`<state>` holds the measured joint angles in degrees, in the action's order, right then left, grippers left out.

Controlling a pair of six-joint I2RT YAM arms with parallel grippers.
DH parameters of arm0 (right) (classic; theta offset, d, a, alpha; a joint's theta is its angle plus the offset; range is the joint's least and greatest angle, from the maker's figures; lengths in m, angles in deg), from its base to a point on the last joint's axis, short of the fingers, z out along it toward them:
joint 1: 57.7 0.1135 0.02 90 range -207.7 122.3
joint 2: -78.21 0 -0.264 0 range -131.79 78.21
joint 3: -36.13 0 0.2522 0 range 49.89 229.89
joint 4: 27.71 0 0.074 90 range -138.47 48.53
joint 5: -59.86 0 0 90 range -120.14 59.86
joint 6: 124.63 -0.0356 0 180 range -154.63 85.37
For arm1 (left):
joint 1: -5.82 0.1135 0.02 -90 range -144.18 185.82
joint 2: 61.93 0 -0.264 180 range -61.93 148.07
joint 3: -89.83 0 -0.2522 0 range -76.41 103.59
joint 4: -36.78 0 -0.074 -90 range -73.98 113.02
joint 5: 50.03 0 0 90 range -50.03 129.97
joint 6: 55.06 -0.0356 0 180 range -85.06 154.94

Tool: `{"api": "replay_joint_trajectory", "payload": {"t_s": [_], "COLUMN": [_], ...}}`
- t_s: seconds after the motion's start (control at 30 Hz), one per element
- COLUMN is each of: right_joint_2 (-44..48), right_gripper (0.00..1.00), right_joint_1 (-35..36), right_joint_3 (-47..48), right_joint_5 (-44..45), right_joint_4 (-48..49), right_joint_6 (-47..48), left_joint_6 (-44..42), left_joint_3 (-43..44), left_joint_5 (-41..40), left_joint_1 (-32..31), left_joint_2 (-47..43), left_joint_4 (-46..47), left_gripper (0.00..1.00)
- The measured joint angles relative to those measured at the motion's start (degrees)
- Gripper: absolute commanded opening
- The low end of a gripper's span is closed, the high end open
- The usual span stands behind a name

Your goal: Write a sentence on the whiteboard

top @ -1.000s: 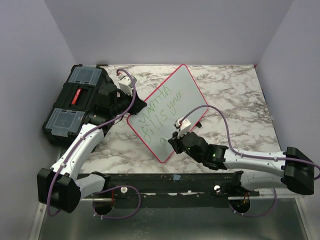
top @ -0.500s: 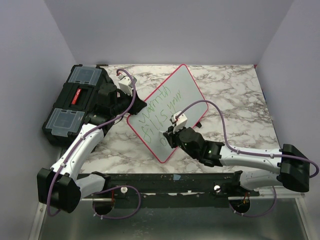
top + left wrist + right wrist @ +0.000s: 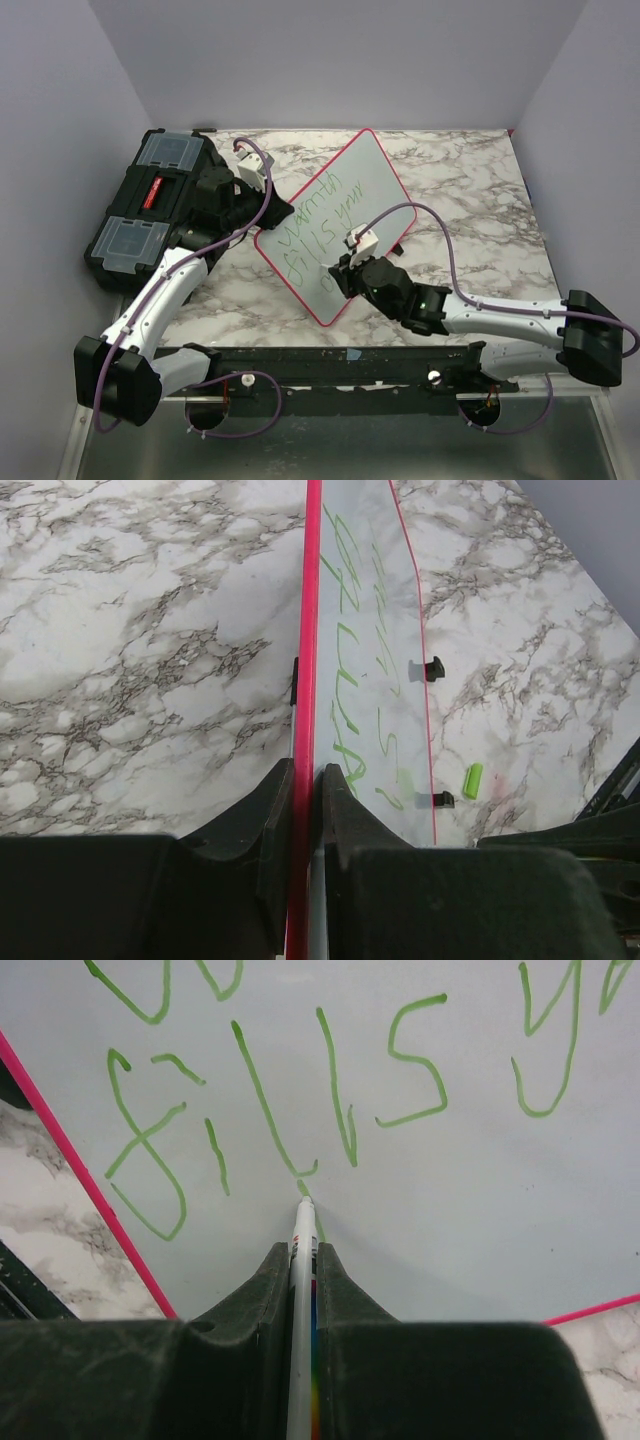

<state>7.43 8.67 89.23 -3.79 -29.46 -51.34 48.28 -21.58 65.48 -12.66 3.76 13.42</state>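
I am pinching a marker (image 3: pixel 301 1295) in my right gripper (image 3: pixel 303 1252), the two fingers closed nearly together around its thin barrel, and I am pressing its tip to the whiteboard (image 3: pixel 345 175) just under the word "fills". The board is sitting slanted across the middle of the marble table (image 3: pixel 470 190), beside the black toolbox (image 3: pixel 150 205). My left gripper (image 3: pixel 306 780) is clamping its pink rim (image 3: pixel 311 630) at the left corner, jaws all but shut on the edge. Two lines of the green sentence (image 3: pixel 330 1090) are showing above my tip, so I judge I am beginning the third. To do this well I am aiming for light, even pressure, since a hard push could pivot the board around my left grip. I am also planning small strokes, because the board is narrowing toward its near corner and the last word needs to fit inside the rim.
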Motion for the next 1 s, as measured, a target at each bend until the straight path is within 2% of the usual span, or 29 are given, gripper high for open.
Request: {"api": "replay_joint_trajectory", "payload": {"t_s": [1.0], "right_joint_2": [5.31], "right_gripper": [0.01], "right_joint_1": [0.02], "right_joint_3": [-9.40], "right_joint_5": [1.33], "right_joint_4": [-4.02], "right_joint_6": [-7.82], "left_joint_6": [0.02], "left_joint_3": [0.00], "left_joint_5": [-0.02], "left_joint_1": [-0.02], "left_joint_2": [0.02], "left_joint_4": [0.02], "left_gripper": [0.00]}}
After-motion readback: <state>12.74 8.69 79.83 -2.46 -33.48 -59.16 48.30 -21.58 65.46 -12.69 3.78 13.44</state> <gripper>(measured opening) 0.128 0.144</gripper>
